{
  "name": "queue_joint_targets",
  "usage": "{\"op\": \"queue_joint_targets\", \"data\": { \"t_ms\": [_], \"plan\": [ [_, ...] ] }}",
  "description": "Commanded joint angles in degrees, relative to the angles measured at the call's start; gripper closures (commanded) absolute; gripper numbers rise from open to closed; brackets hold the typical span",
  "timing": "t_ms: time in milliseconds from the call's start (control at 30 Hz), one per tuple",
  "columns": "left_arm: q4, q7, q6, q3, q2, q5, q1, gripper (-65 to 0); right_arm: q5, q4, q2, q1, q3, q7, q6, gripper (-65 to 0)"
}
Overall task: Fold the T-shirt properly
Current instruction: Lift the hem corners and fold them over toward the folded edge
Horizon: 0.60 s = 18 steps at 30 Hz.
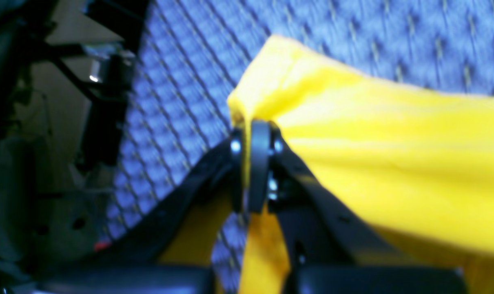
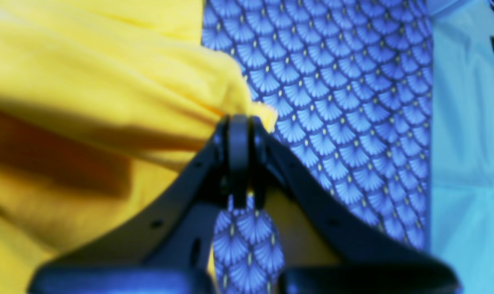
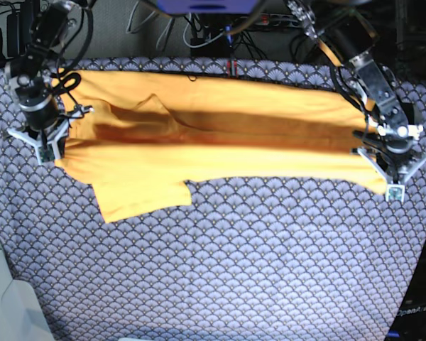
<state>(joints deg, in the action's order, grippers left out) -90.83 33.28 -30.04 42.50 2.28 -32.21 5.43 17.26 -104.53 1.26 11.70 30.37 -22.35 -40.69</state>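
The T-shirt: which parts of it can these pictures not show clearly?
- Left wrist view: the T-shirt is blurred; the left gripper hides the pinched edge.
- Right wrist view: the cloth runs off the left edge; the right gripper covers its corner.
- Base view: the folded-under layer is hidden by the top layer.

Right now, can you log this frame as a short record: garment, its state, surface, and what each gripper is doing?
garment: T-shirt, plain yellow-orange, short-sleeved
state: stretched sideways between the two arms, folded lengthwise, one sleeve lying out toward the near side
surface: blue patterned tablecloth
left gripper: shut on the T-shirt's edge, at the right of the base view
right gripper: shut on the T-shirt's edge, at the left of the base view
fold progress: not finished; shirt is a long band, not yet a compact stack
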Motion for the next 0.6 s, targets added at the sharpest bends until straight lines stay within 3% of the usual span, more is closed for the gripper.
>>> {"op": "queue_joint_targets", "data": {
  "t_ms": [0, 133, 567],
  "plan": [
    [-2.40, -1.23, 0.72, -0.17, -0.04, 0.07, 0.68, 0.0, -1.92, -1.80, -0.33, 0.82, 0.36, 1.21, 0.69, 0.0],
    [-5.22, -1.32, 0.72, -0.08, 0.31, 0.16, -2.93, 0.0, -7.45, -3.91, -0.42, 6.10, 0.44, 1.21, 0.69, 0.0],
    [-9.17, -1.58, 0.64, -0.08, 2.68, 0.16, -10.57, 0.0, -13.26, -4.35, -0.77, 13.57, 0.44, 1.29, 0.69, 0.0]
  ]
}}
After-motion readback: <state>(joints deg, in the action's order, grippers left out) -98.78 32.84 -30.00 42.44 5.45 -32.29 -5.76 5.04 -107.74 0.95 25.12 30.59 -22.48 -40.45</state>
